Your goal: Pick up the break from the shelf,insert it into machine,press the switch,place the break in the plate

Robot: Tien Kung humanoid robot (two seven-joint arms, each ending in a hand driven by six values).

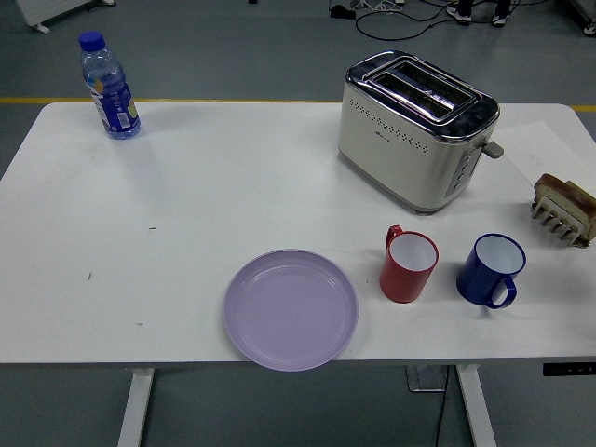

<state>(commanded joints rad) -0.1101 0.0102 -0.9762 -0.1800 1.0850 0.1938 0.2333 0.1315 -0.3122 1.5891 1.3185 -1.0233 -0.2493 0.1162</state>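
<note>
A cream and chrome toaster (pixel 419 130) stands at the back right of the white table (pixel 186 205), with two empty slots on top and its lever (pixel 493 148) on the right end. At the right edge a slice of bread (pixel 566 195) stands in a small beige rack (pixel 560 220). A lilac plate (pixel 291 309), empty, lies near the front edge in the middle. Neither of my hands shows in the head view.
A red mug (pixel 408 265) and a blue mug (pixel 491 270) stand between the plate and the bread rack. A water bottle with a blue cap (pixel 110 86) is at the back left. Cables lie on the floor beyond the table.
</note>
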